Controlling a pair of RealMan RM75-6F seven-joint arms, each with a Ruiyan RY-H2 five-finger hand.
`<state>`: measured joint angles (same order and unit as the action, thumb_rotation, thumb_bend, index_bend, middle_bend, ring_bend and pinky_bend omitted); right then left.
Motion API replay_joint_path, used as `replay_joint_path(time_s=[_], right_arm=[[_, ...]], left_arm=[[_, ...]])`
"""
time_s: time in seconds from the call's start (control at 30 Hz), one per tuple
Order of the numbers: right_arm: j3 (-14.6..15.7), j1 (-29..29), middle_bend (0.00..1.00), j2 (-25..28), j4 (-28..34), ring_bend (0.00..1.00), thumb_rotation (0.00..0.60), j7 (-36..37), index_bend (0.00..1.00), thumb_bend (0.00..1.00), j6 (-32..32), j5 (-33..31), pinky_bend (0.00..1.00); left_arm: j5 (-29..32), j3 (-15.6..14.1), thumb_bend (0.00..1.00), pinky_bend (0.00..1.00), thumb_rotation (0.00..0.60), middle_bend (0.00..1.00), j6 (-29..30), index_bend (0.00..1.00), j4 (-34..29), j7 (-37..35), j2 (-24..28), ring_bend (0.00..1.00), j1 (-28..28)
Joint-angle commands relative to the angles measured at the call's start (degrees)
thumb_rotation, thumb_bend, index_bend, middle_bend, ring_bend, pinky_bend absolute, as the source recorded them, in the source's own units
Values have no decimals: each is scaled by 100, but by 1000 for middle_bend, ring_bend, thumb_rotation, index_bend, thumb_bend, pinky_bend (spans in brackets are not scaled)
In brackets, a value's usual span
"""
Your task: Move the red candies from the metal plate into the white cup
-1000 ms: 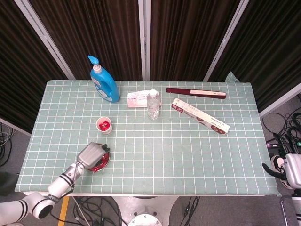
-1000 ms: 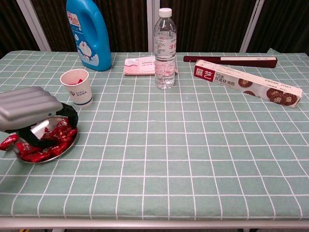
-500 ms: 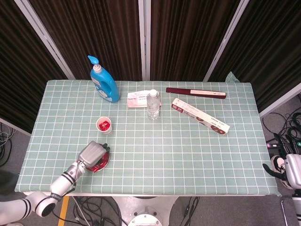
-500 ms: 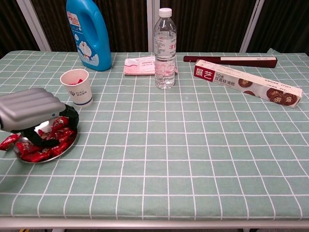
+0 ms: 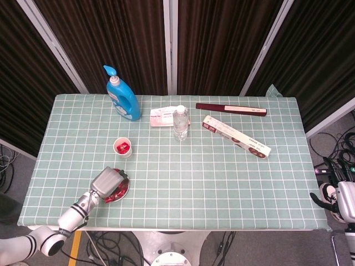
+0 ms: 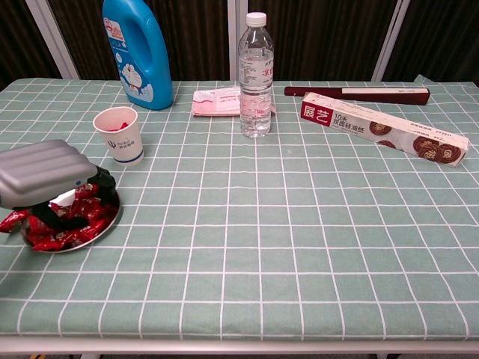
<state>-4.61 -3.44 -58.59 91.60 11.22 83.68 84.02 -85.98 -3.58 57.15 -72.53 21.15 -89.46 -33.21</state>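
A metal plate (image 6: 105, 222) (image 5: 122, 192) holding several red candies (image 6: 54, 238) sits near the table's front left edge. My left hand (image 6: 41, 173) (image 5: 106, 181) hovers right over the plate, its fingers curled down among the candies; whether one is pinched is hidden by the grey back of the hand. The white cup (image 6: 119, 134) (image 5: 123, 147) stands just behind the plate and has red candies inside. My right hand (image 5: 345, 200) hangs off the table's right edge, fingers not clearly seen.
A blue detergent bottle (image 6: 137, 51), a pink packet (image 6: 216, 102), a water bottle (image 6: 255, 75), a long biscuit box (image 6: 383, 128) and a dark red box (image 6: 356, 93) line the back half of the green checked table (image 6: 299, 247).
My left hand has drawn back slightly toward the front left over the plate, and its fingers have dug lower into the candies.
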Motion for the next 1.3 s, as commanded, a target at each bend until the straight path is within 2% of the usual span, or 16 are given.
replay_joint_path(time_s=[0.03,0.53,0.97,1.13,1.3], right_arm=[[-3,-1,136,3,8,5,600,-6,59,113,1,-2,300],[-5,3,136,11,19,5,600,-7,59,112,0,-10,300],[-4,6,136,0,-19,5,600,39,59,113,6,1,300],[0,5,136,-9,-43,5,600,56,57,112,5,12,302],[-6,0,136,-18,-75,5,600,84,55,113,5,13,302]], left_arm=[[-6,3,307,1000,600,524,-17,512,73,22,-27,880,-5],[-120,3,416,1000,600,652,-69,619,409,-432,-135,889,-44],[-123,70,562,1000,600,756,-103,696,163,-1467,119,909,-80],[-116,205,568,1000,600,764,67,697,-148,-1568,386,909,-90],[-22,521,568,1000,600,765,158,697,-531,-1645,695,909,-227]])
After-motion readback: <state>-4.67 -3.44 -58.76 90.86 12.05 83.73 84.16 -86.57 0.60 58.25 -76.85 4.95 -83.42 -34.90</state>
